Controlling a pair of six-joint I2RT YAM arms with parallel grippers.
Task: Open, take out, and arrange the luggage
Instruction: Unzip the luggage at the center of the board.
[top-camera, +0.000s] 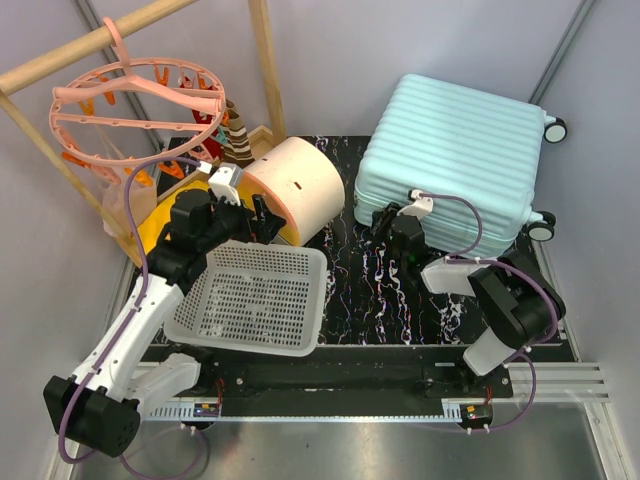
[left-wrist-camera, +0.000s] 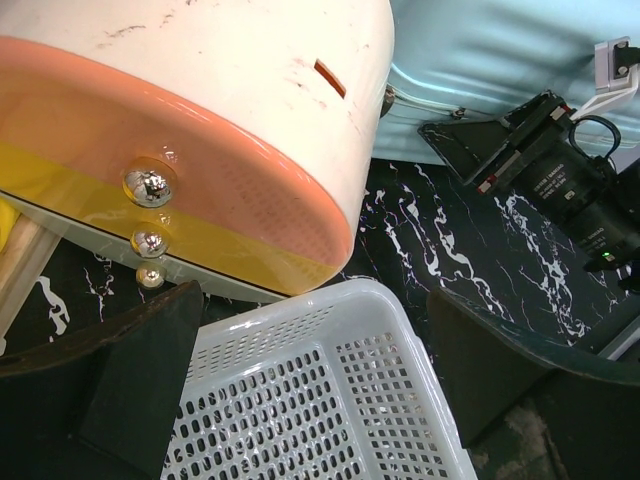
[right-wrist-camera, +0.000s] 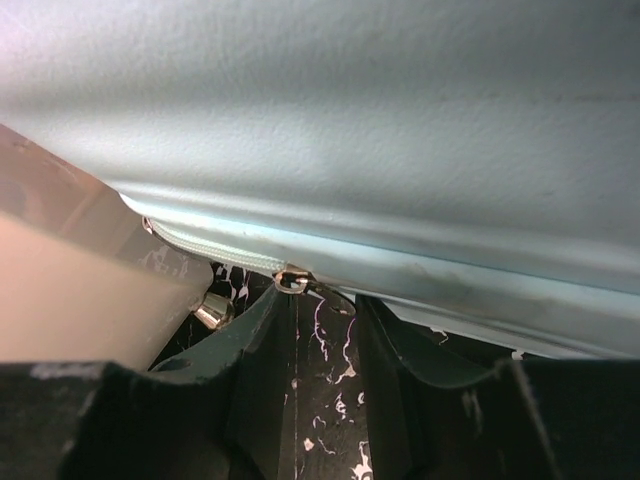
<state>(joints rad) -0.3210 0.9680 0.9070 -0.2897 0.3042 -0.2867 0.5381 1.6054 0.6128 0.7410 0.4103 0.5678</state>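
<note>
One ribbed mint-blue suitcase (top-camera: 455, 160) is lying closed on the desk (top-camera: 380, 290), far right; one basket (top-camera: 320, 300), one drawer box (top-camera: 300, 185); left fingers (left-wrist-camera: 140, 380) are gaping empty; right fingers (right-wrist-camera: 258, 380), slightly parted, are sitting at its zip pull (right-wrist-camera: 291, 283).

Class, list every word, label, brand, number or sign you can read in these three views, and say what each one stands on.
No text can be read for certain in any view.
Fine white print on the right arm's black wrist housing, in the left wrist view: too small and blurred to read.
The luggage: no lettering visible.
The cream-and-orange drawer box: no lettering visible.
The white perforated basket: no lettering visible.
</note>
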